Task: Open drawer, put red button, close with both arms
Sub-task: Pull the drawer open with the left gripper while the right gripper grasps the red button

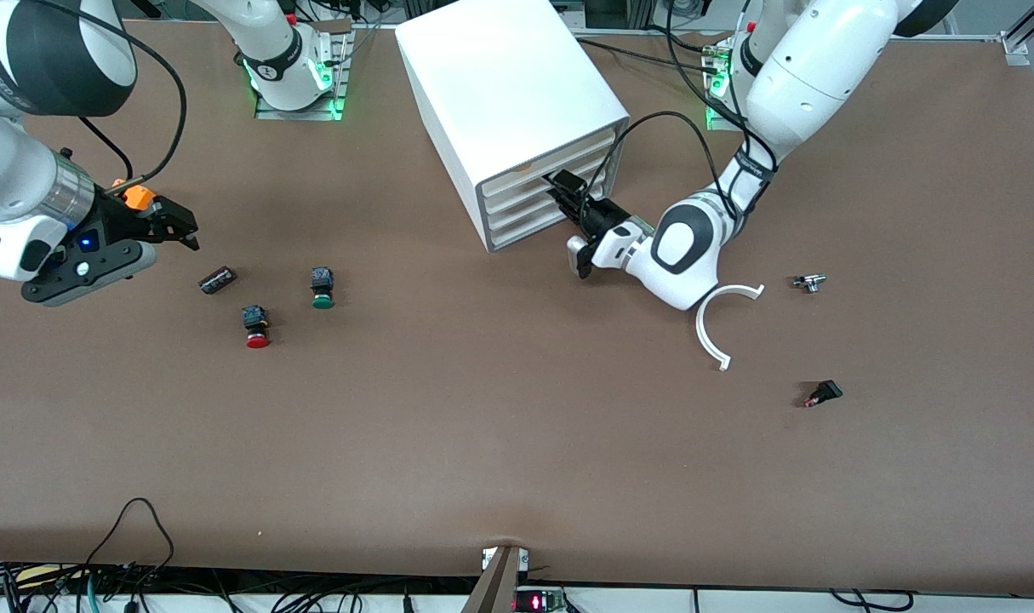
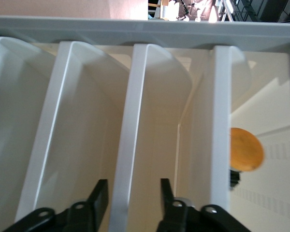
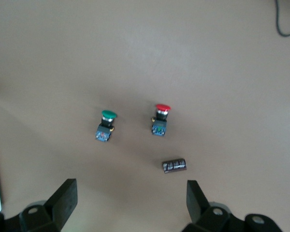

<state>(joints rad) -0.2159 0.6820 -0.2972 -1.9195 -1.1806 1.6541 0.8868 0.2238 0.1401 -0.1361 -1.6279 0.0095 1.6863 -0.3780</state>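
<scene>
The white cabinet (image 1: 508, 85) stands at the table's middle, toward the arms' bases, with all its drawers closed. My left gripper (image 1: 568, 191) is at the drawer (image 1: 517, 194), second from the top. In the left wrist view its fingers straddle that drawer's front lip (image 2: 130, 121); my left gripper (image 2: 131, 193) is open, with a gap still showing on one side. The red button (image 1: 257, 328) lies on the table toward the right arm's end. My right gripper (image 1: 180, 228) hovers open and empty over the table near it. The right wrist view shows the red button (image 3: 161, 120) ahead of my right gripper (image 3: 130, 193).
A green-capped button (image 1: 322, 288) and a dark cylinder (image 1: 217, 279) lie beside the red button. The top drawer carries an orange mark (image 2: 245, 150). A white curved piece (image 1: 750, 292), a small metal part (image 1: 810, 283) and a small black part (image 1: 823, 393) lie toward the left arm's end.
</scene>
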